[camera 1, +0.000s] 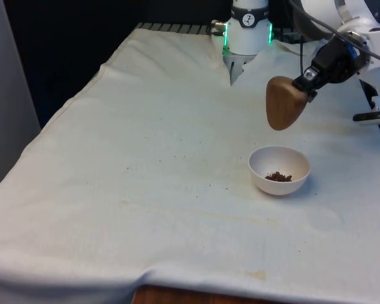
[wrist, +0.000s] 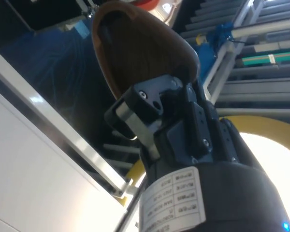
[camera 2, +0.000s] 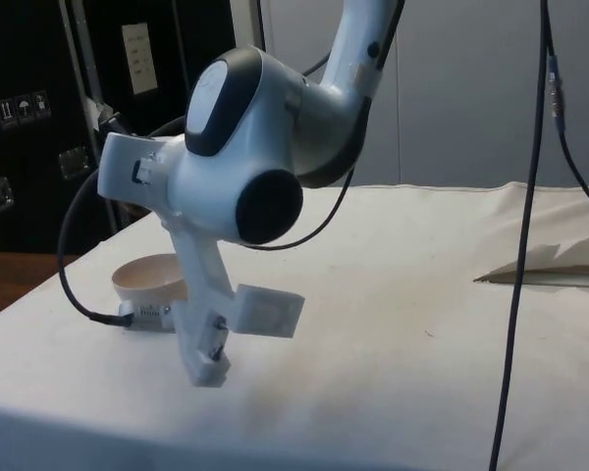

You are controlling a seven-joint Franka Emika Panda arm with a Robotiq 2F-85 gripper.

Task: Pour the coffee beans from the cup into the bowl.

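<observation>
Bowl: the white bowl (camera 1: 279, 169) sits on the bench (camera 1: 145, 177), open side up; it is the landmark here. In the side view its rim (camera 2: 149, 278) shows behind the arm.
Beans: a small heap of dark beans (camera 1: 278, 177) lies on the bowl's floor, so most or all of the pour looks done.
Cup: the brown cup (camera 1: 284, 102) hangs in the air just above the bowl and a little toward its far side, tipped well over, clear of the rim.
Cup inside: in the wrist view the cup (wrist: 140, 53) shows a dark hollow with no beans visible.
Tool: the tool (camera 1: 307, 81) is clamped on the cup, its fingers (wrist: 152, 99) pinching the wall at the rim, one inside and one outside.
Handling: the cup reads as smooth, stiff and light, more so once emptied; a rim pinch on a smooth wall could slip if swung fast.
Hold: the rim pinch suits tipping; judged best kept as it is until the cup is upright.
Bowl handling: it looks hard, shallow, light and easy to nudge if the cup touches it.
</observation>
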